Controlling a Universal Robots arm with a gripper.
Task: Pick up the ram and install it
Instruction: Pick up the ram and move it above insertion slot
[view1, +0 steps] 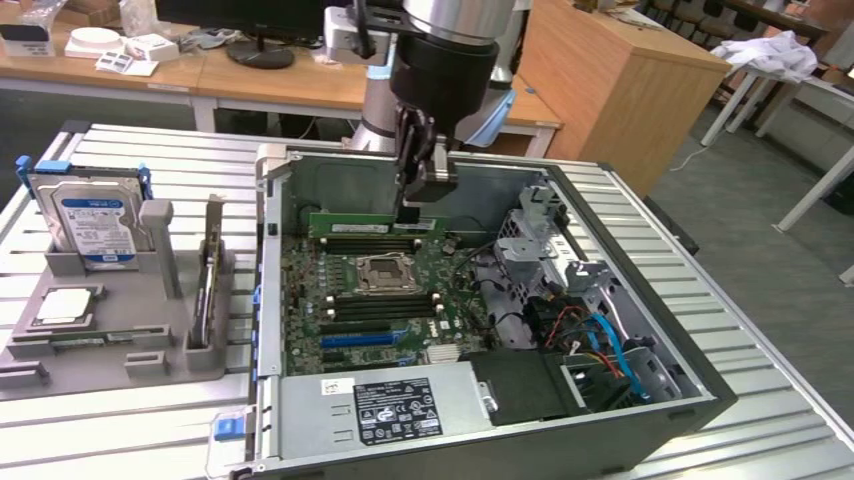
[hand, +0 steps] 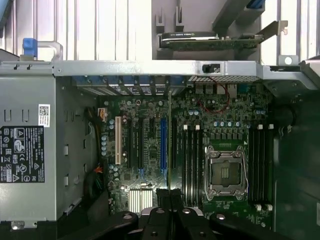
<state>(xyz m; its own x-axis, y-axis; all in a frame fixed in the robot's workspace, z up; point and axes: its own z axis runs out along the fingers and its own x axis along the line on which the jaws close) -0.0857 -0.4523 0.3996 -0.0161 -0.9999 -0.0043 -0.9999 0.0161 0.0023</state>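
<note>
The ram (view1: 358, 222) is a long green stick held level on its edge inside the open computer case (view1: 274, 300). My gripper (view1: 419, 205) is shut on its right end, reaching down from above. The stick hangs just over the far memory slots (view1: 380, 243), behind the empty processor socket (view1: 384, 270). I cannot tell whether it touches a slot. In the wrist view the ram (hand: 170, 145) shows edge-on as a thin line running out from between my black fingers (hand: 159, 216), beside the memory slots (hand: 190, 160) and the socket (hand: 224, 172).
A grey holder (view1: 114, 335) at the exterior view's left carries a hard drive (view1: 96, 225), a processor chip (view1: 67, 305) and an upright card (view1: 211, 280). The power supply (view1: 400, 405) fills the case's near end. The drive cage (view1: 541, 240) and cables (view1: 601, 340) crowd the exterior view's right.
</note>
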